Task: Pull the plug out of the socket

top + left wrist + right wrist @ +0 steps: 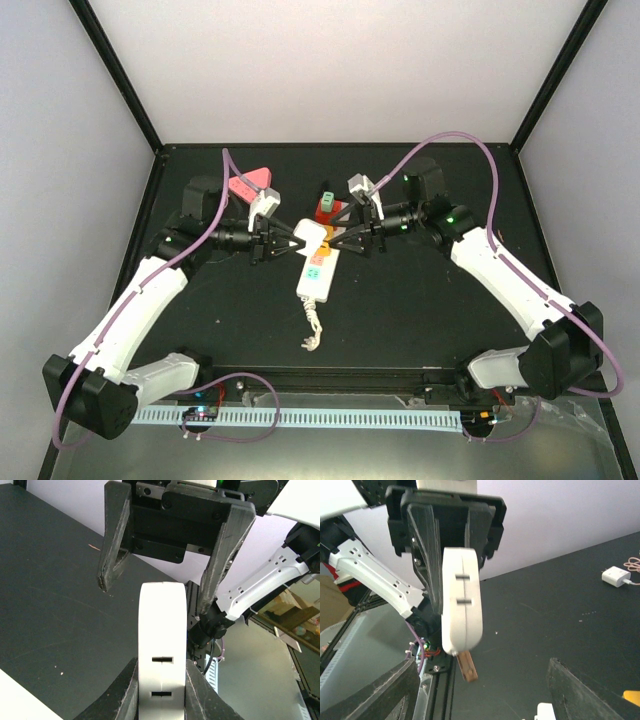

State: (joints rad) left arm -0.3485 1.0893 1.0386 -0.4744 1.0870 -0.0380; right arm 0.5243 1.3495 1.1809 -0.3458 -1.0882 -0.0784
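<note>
The socket (pixel 314 272) sits mid-table, its cord (pixel 312 330) trailing toward the arm bases. The left gripper (pixel 293 244) is clamped on a separate white piece above it. The right gripper (pixel 338 243) faces it, jaws wide, holding nothing. Only the right wrist view shows a white plug (pixel 615 576) lying apart on the table (pixel 560 610).

R pincer (pixel 482 682) jaws apart | white piece clamped in L pincer (pixel 451 587)

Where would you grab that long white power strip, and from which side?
Probably the end of the power strip away from its cord, coming in from the left: the body there is slim with flat parallel sides.
</note>
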